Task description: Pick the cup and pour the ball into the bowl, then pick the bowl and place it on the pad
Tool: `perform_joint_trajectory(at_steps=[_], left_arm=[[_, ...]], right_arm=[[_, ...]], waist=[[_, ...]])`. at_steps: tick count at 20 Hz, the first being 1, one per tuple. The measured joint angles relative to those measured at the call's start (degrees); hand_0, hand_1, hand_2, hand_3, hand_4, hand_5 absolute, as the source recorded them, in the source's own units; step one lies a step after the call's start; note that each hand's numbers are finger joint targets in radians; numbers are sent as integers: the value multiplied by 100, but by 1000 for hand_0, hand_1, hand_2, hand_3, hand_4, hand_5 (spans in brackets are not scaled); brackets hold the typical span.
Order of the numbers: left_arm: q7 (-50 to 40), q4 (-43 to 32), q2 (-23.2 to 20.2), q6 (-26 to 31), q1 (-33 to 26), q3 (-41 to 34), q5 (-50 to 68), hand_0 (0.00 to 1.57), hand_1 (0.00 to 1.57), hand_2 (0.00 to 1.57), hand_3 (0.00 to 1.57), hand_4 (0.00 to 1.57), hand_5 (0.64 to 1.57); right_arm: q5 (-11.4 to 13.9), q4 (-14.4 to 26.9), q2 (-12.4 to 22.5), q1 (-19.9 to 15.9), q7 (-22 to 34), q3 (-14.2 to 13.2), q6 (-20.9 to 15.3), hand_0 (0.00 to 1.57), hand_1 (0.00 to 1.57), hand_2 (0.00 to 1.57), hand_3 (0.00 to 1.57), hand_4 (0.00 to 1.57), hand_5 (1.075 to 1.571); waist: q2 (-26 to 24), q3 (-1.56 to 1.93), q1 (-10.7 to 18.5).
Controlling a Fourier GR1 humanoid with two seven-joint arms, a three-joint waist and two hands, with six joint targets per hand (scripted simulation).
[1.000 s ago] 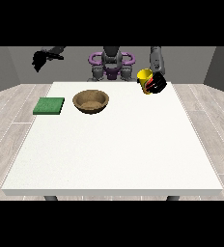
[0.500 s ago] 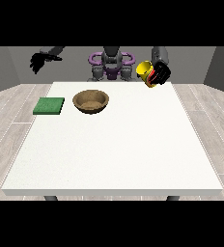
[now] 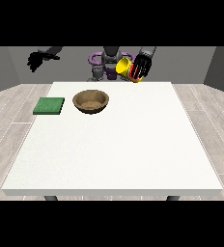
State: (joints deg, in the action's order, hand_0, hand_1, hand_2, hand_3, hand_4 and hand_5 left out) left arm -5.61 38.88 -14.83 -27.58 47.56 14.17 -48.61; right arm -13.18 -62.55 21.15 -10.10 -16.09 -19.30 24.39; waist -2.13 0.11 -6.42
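A yellow cup (image 3: 125, 68) with a red band is held in the air above the table's far edge. The hand at the view's right (image 3: 141, 67) has its fingers curled round it. The cup is tilted, its mouth turned toward the view's left. The ball is not visible. A brown wooden bowl (image 3: 91, 101) stands on the white table (image 3: 119, 144), left of centre and near the far side, below and left of the cup. A green pad (image 3: 49, 106) lies left of the bowl. The hand at the view's left (image 3: 37, 60) hangs raised beyond the table's far left corner, holding nothing.
The robot's torso (image 3: 109, 65) with purple parts stands behind the far edge. Grey plank floor surrounds the table.
The hand at the view's right has lifted the cup and carried it leftward toward the bowl, tilting it over. The other hand has risen slightly.
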Motion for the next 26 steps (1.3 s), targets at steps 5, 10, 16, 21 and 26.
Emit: perform_joint_trajectory(at_steps=[5,10,16,21,26], left_arm=[[-834,-166,238,189,403,793,-1178,1501,1501,1571,1571,1380,1400],[-1249,-346,619,747,721,1625,-2178,1494,1494,1571,1571,1571,1019],[-1598,-706,924,1536,1045,2635,-3388,1498,1498,1571,1571,1491,1236],[-1599,-791,1069,2037,1132,3215,-4114,1449,1449,1571,1571,1529,1137],[-1518,-762,1147,2295,1124,3331,-4556,1447,1447,1571,1571,1532,1135]], right_arm=[[10,184,66,-4,-12,0,111,0,0,0,0,0,1571],[-12,309,126,-155,10,-10,181,0,0,0,0,0,1571],[-9,381,42,-286,38,61,194,0,0,0,0,0,1571],[20,512,76,-262,-86,-2,160,0,0,0,0,0,1571],[9,446,20,-270,54,54,126,0,0,0,0,0,1568]], waist=[[-172,3,-74],[-178,1,-125],[-145,1,-245],[-160,-4,-94],[-162,-9,-53]])
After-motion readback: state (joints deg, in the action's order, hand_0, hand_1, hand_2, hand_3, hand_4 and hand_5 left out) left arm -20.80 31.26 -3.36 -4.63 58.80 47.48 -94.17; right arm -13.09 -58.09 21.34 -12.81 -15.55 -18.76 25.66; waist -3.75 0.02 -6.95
